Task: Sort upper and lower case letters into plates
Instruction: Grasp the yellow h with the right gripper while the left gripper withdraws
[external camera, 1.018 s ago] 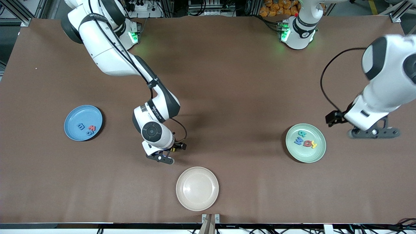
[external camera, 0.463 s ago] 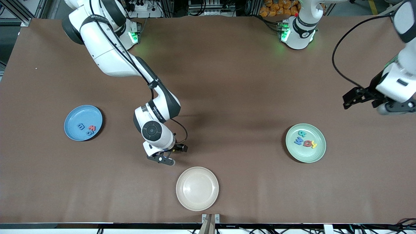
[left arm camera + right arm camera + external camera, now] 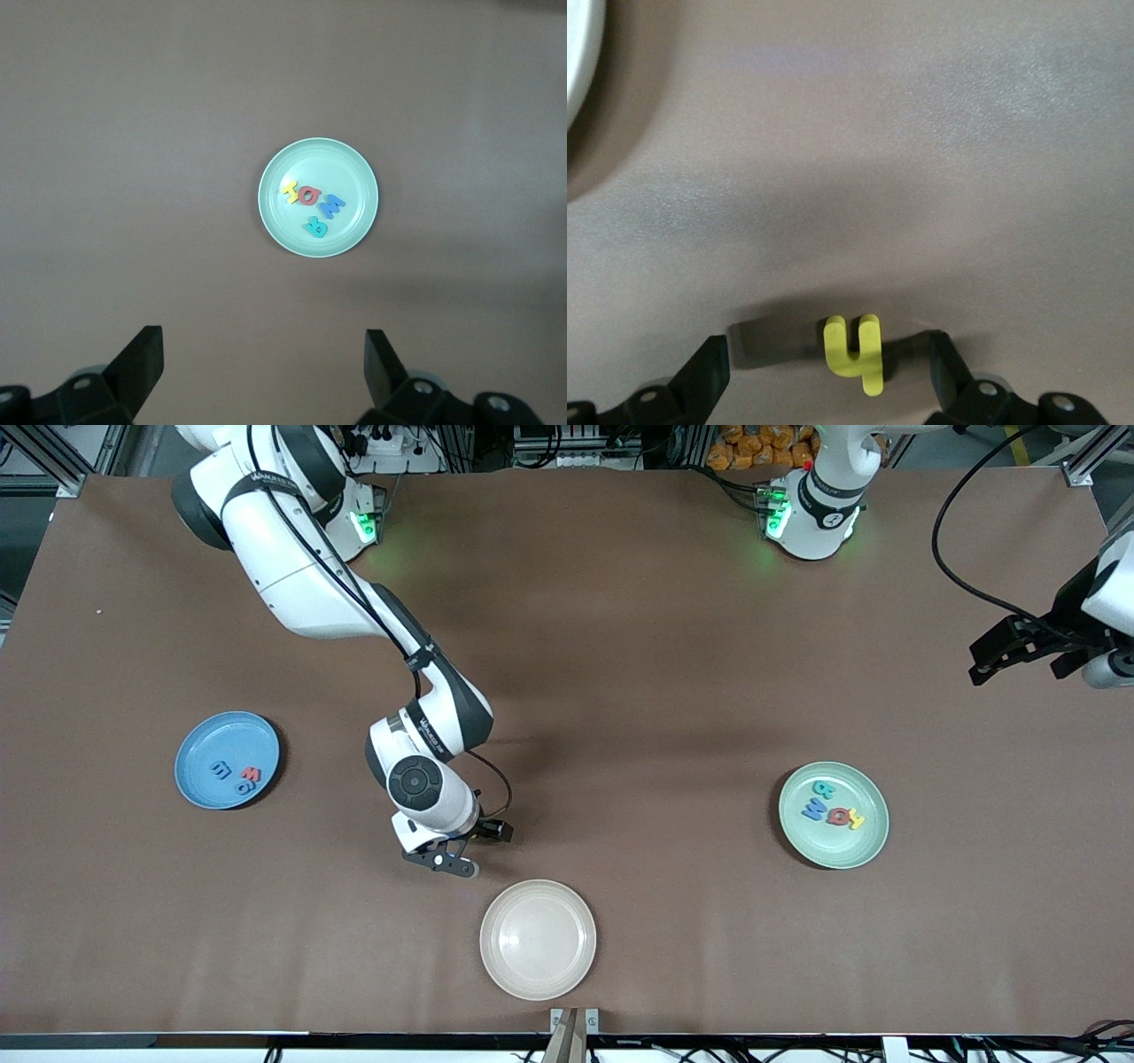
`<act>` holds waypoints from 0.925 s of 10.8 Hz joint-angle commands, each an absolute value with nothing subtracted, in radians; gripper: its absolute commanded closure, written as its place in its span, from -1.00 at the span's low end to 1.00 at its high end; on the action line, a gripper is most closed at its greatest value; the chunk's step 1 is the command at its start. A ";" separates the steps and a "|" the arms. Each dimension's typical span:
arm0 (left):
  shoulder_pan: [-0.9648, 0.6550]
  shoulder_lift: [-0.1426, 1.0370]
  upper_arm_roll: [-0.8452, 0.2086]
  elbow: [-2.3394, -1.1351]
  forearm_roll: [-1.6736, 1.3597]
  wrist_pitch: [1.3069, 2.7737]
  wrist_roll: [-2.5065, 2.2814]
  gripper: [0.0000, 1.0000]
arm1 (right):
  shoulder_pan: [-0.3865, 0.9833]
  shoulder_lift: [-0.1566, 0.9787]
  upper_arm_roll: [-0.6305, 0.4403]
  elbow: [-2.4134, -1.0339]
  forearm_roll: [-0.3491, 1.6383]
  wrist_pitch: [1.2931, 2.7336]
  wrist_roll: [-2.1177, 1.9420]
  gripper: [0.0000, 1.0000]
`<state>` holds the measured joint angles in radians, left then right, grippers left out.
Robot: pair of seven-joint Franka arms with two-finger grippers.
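A small yellow letter point(image 3: 855, 352) lies flat on the brown table between the spread fingers of my right gripper point(image 3: 828, 372), untouched by either one. That open gripper point(image 3: 445, 861) sits low over the table beside the cream plate and hides the letter in the front view. The blue plate point(image 3: 199, 740) holds three letters point(image 3: 237, 774). The pale green plate point(image 3: 873, 841) holds several letters point(image 3: 833, 811), also seen in the left wrist view point(image 3: 312, 205) on the green plate point(image 3: 354, 164). My left gripper point(image 3: 1103, 666) hangs open and empty, high over the left arm's end of the table point(image 3: 263, 367).
A cream-white plate point(image 3: 538, 939) lies near the table's front edge, its rim just entering the right wrist view point(image 3: 578, 62). Brown table cover point(image 3: 620, 691) stretches between the plates.
The left arm has lifted and swung away from beside the green plate toward its end of the table. The right gripper has shifted slightly closer to the cream plate.
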<state>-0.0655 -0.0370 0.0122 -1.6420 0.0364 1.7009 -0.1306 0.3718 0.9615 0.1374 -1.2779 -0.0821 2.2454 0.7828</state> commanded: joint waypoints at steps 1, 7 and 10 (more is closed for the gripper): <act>-0.072 -0.040 0.021 -1.628 0.014 1.680 -0.106 -1.00 | 0.356 0.971 0.146 -1.259 -0.086 2.240 0.793 0.99; -0.075 -0.070 0.038 -1.628 0.012 1.632 -0.114 -1.00 | 0.342 0.939 0.146 -1.319 -0.087 2.223 0.712 1.00; -0.072 -0.077 0.038 -1.626 0.012 1.617 -0.114 -1.00 | 0.290 0.876 0.147 -1.319 -0.086 2.090 0.611 1.00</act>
<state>-0.0658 -0.0629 0.0267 -1.6313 0.0363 1.6434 -0.1306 0.3403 0.9373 0.1349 -1.2768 -0.0828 2.1577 0.6704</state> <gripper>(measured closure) 0.000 0.736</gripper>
